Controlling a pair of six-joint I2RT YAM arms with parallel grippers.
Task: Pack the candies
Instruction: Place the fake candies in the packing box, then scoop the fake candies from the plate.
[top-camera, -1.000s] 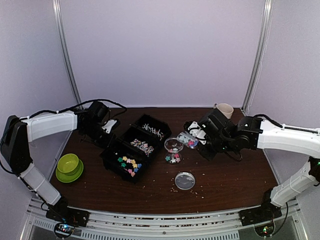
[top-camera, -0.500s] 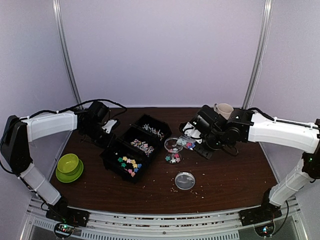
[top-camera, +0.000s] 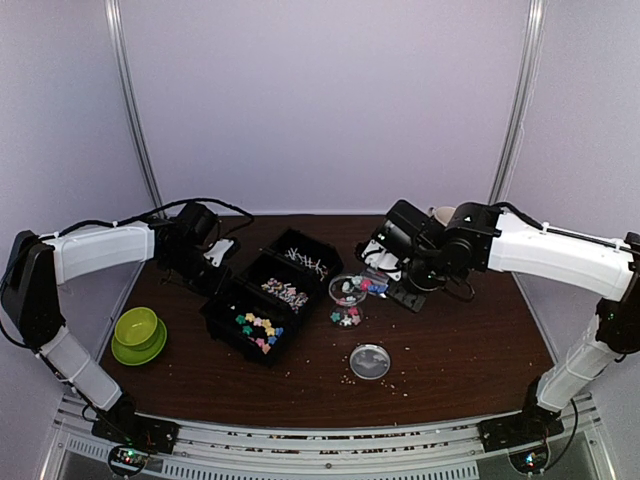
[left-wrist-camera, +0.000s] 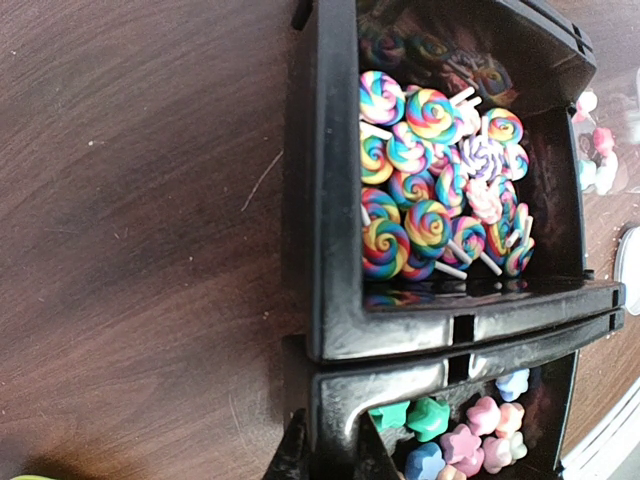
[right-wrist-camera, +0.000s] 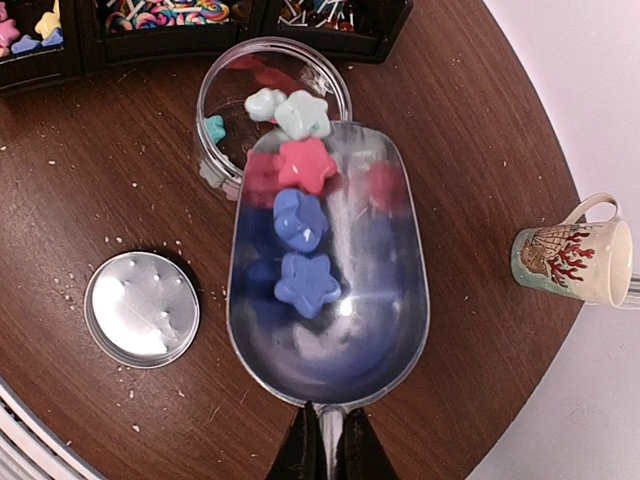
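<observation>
The right gripper (right-wrist-camera: 326, 445) is clenched on the thin handle of a polished metal scoop (right-wrist-camera: 340, 320). The front lip of its rounded bowl hangs over the mouth of a small clear round jar (right-wrist-camera: 225, 90). Smooth star-shaped candies (right-wrist-camera: 300, 220) lie in the scoop: two blue, one pink, and pale mint ones at the lip. A few more sit inside the jar, which stands on the dark wood-grain table (left-wrist-camera: 130, 200) just right of a glossy black tray (left-wrist-camera: 335, 200). A flat round metal lid (right-wrist-camera: 141, 309) lies apart on the near side of the jar, among pale crumbs. A cream ceramic mug (right-wrist-camera: 570, 255) with a red coral print stands at the far right. The tray's middle compartment is heaped with swirled rainbow lollipops (left-wrist-camera: 425, 190) on white sticks, and the nearer one holds pastel stars (left-wrist-camera: 470, 440). The left gripper (left-wrist-camera: 325, 455) is closed on the tray's left wall beside that divider. A green bowl (top-camera: 137, 328) sits on a matching saucer at the near left.
</observation>
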